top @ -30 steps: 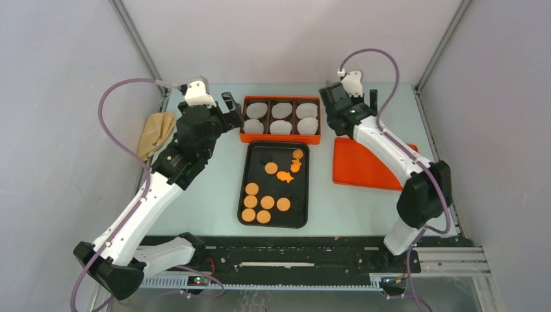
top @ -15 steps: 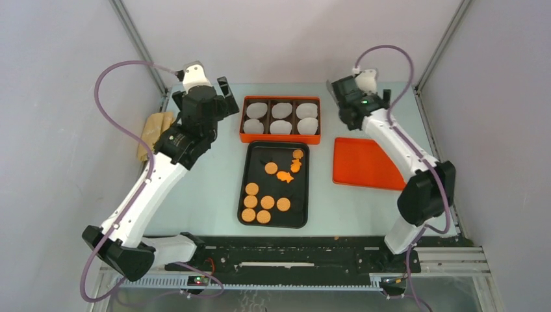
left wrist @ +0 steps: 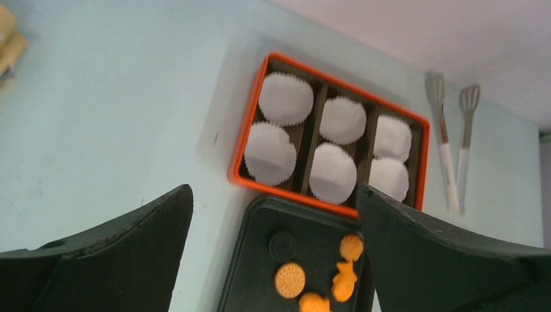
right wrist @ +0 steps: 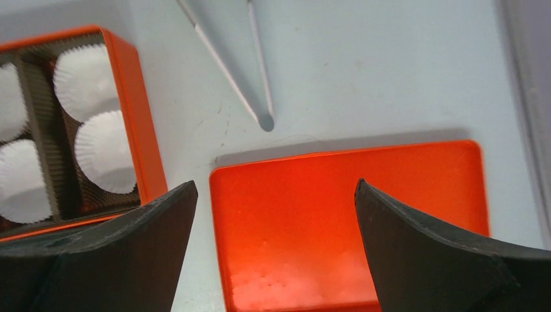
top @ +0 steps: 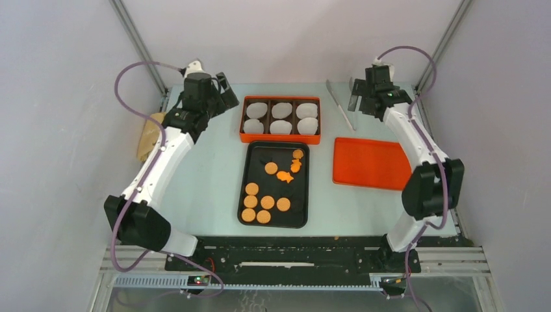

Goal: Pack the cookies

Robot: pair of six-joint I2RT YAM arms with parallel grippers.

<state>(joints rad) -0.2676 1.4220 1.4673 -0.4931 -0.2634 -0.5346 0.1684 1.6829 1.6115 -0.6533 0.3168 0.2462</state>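
Both arms stand poised at the far end of the counter [top: 208, 169], one on each side of the orange box [top: 279, 138], with packing not yet begun. The left claw [left wrist: 273, 188], jaws wide apart and empty, hangs just left of the box. The right claw [right wrist: 274, 184], equally spread and empty, hangs to the box's right.

The cookies [top: 267, 202] lie loose on the black tray [top: 295, 195], which sits hard against the box's near wall; I cannot tell if the two touch. I judge it is set there so each cookie has only a short trip into the white paper cups [top: 281, 110]. Six cups line the box, two to a compartment, and none holds a cookie.

The orange lid [top: 370, 162] lies flat to the box's right, out of the way until filling is done. The tongs [top: 341, 104] rest off the box's far right corner, likely kept within the right arm's reach.
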